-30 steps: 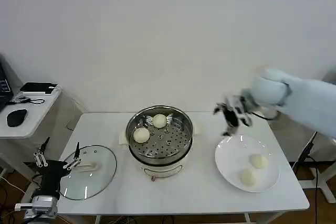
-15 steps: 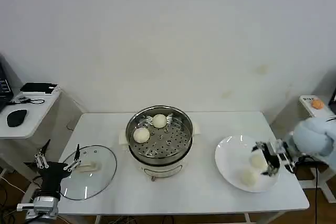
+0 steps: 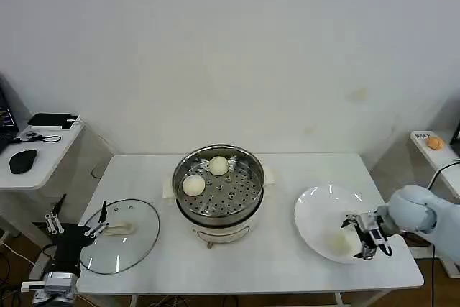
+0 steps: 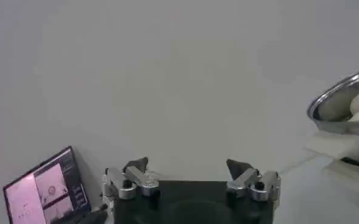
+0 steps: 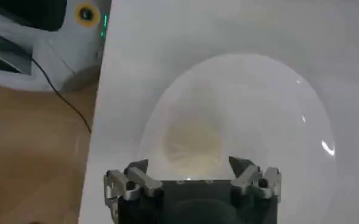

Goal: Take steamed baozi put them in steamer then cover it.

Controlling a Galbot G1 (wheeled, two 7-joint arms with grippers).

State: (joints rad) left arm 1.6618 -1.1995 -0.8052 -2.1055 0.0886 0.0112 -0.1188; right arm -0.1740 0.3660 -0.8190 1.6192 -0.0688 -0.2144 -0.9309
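Two buns (image 3: 193,185) lie on the perforated tray inside the steamer (image 3: 218,190), one near the back rim and one toward the robot's left side of the pot. The steamer stands at the middle of the white worktop (image 3: 273,264), uncovered. Its glass lid (image 3: 121,235) lies flat on the worktop to the robot's left, handle up, well apart from the pot.

On the robot's right, a white plate (image 3: 320,210) sits near the worktop's edge. The right gripper (image 3: 365,235) is down at the plate's outer side, low over its surface. In the right wrist view that gripper (image 5: 189,172) has its jaws spread wide, with a pale bun (image 5: 191,140) lying on the plate (image 5: 277,122) just ahead of the tips and between their lines. The jaws are released; neither tip can be seen pressing on the bun, and whether they touch it cannot be told. In the head view one bun (image 3: 339,241) shows on the plate just beside the gripper, on the side toward the steamer.

The left gripper (image 3: 75,229) is held high at the worktop's left edge, well clear of the lid. The left wrist view shows that gripper (image 4: 188,176) with jaws wide apart and nothing between them, pointing out toward a bare wall, with the steamer's rim (image 4: 341,106) off to one side.

A side desk (image 3: 36,152) with a mouse stands farther to the robot's left.
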